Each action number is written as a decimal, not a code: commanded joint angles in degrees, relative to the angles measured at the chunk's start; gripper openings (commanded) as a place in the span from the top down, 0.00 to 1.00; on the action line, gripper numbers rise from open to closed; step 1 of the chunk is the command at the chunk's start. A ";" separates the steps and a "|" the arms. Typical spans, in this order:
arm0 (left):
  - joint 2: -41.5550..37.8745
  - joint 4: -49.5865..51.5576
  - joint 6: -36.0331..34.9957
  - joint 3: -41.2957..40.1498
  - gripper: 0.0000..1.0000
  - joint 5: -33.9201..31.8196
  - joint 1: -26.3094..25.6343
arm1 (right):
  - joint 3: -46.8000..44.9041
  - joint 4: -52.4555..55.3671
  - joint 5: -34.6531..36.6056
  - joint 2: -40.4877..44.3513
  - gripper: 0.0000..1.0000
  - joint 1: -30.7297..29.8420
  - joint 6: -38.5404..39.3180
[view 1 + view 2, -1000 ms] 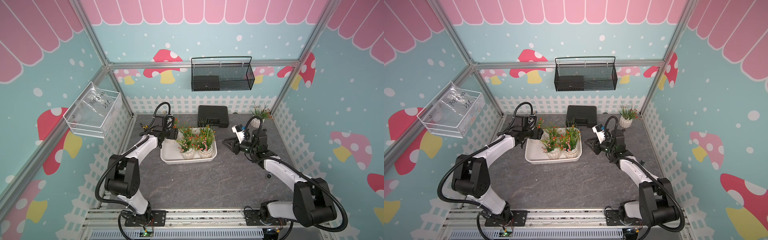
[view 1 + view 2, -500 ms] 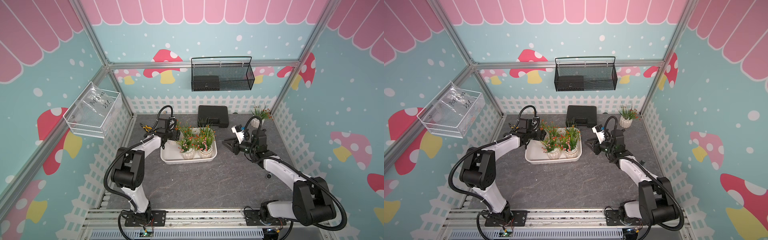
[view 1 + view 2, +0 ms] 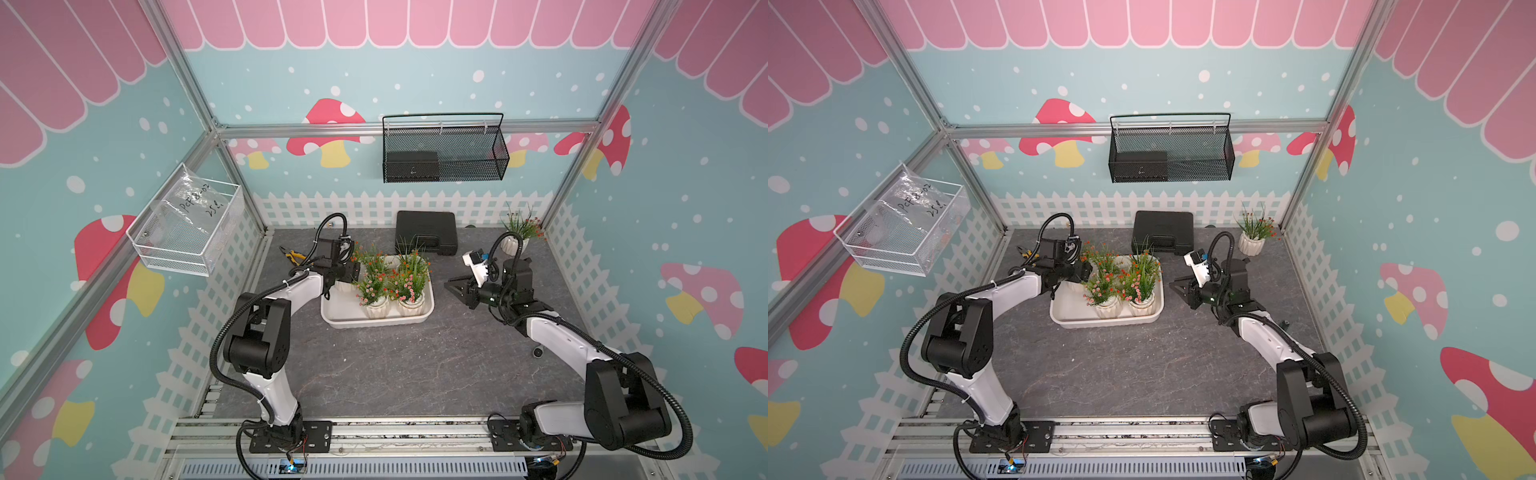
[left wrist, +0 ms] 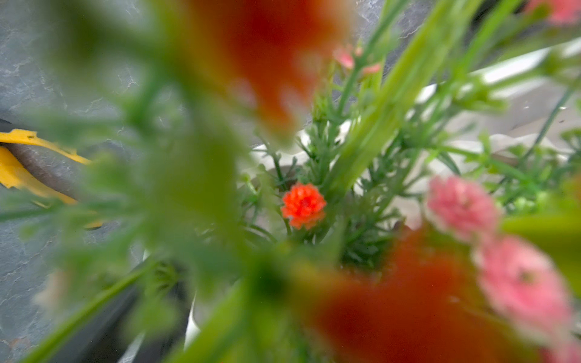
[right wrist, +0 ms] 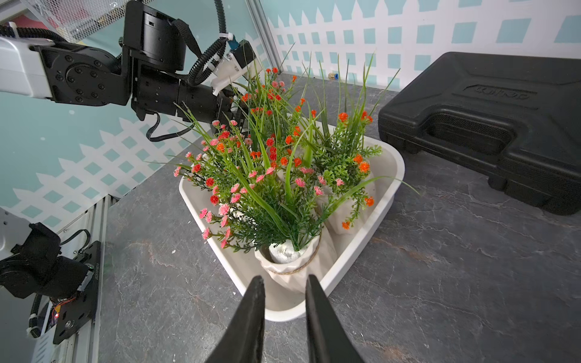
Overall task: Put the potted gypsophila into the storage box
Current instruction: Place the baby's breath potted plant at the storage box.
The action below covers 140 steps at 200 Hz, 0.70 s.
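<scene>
The storage box (image 3: pixel 374 324) (image 3: pixel 1100 323) (image 5: pixel 386 201) is a shallow white tub in mid-table. Several potted gypsophila stand in it, two at its front (image 3: pixel 376 307) (image 3: pixel 411 305). My left gripper (image 3: pixel 349 276) (image 3: pixel 1079 272) hangs over the box's back left corner, shut on another white pot (image 3: pixel 343 286). Its sprigs and a red flower (image 4: pixel 303 204) fill the left wrist view and hide the fingers. One more potted gypsophila (image 3: pixel 513 245) (image 3: pixel 1251 245) stands at the back right. My right gripper (image 3: pixel 451 287) (image 5: pixel 285 278) hovers just right of the box, narrowly open and holding nothing.
A black hard case (image 3: pixel 426 237) (image 5: pixel 490 125) lies behind the box. Yellow-handled pliers (image 3: pixel 296 257) (image 4: pixel 19 169) lie at the back left. A black wire basket (image 3: pixel 444 153) hangs on the back wall and a white mesh basket (image 3: pixel 187 228) on the left wall.
My left gripper has lowered its pot at the box's back left corner. The right arm has not moved.
</scene>
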<state>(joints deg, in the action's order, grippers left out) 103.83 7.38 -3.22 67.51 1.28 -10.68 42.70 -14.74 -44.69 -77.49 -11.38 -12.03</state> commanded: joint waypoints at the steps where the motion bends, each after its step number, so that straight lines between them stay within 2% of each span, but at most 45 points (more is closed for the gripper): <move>1: 0.84 -1.74 -0.50 0.81 0.33 -2.03 0.09 | 1.54 0.32 0.04 -0.38 0.74 -0.40 1.26; 57: 2.34 6.51 0.81 3.69 0.27 -1.02 0.14 | 1.97 1.67 2.39 -0.12 0.71 0.12 0.05; 91: 2.61 9.83 1.29 4.37 0.19 -1.74 0.17 | 1.20 2.06 3.03 1.31 0.71 0.45 -0.67; 140: -1.31 11.79 1.53 3.69 0.10 -2.04 0.21 | 0.72 3.20 4.11 2.94 0.68 1.17 -1.28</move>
<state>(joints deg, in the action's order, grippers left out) 104.36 15.79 -2.13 70.78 1.21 -10.68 43.05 -12.73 -41.32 -76.18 -10.81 -13.15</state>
